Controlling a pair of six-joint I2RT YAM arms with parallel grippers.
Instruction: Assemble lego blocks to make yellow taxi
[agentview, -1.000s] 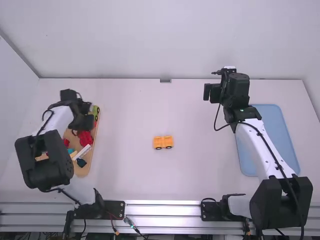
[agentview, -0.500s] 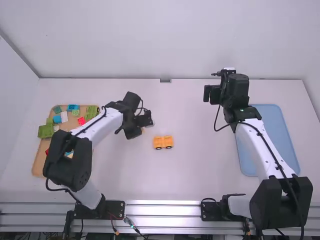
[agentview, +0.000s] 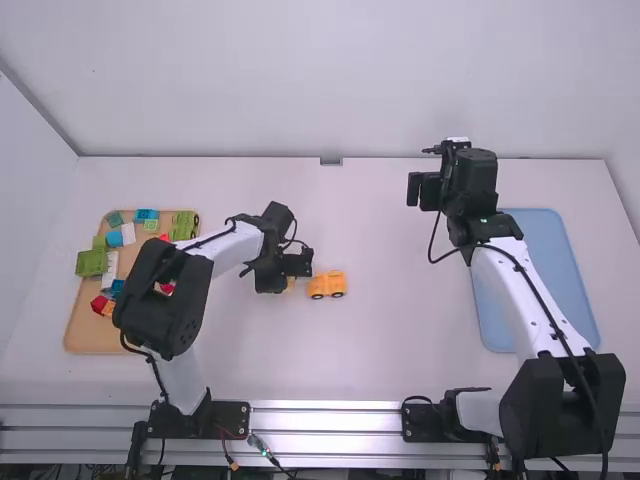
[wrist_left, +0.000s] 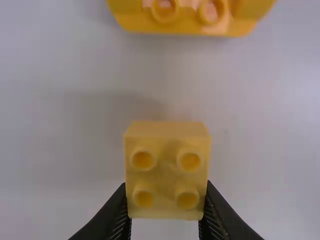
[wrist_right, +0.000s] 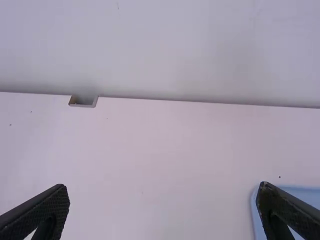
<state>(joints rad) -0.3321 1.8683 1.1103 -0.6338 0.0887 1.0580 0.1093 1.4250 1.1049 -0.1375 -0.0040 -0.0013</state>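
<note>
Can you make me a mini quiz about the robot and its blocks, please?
1. True or false: the right gripper is holding a green block.
2. In the high view, what lies to the right of the yellow toy car? A) wooden board B) blue tray
3. Fill in: the yellow block in the left gripper shows ___ round knobs to the wrist camera.
Key: 1 false; 2 B; 3 four

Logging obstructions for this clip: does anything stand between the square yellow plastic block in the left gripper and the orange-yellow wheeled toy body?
The left gripper holds the yellow block with nothing visible between it and the wheeled body, just white table.
</note>
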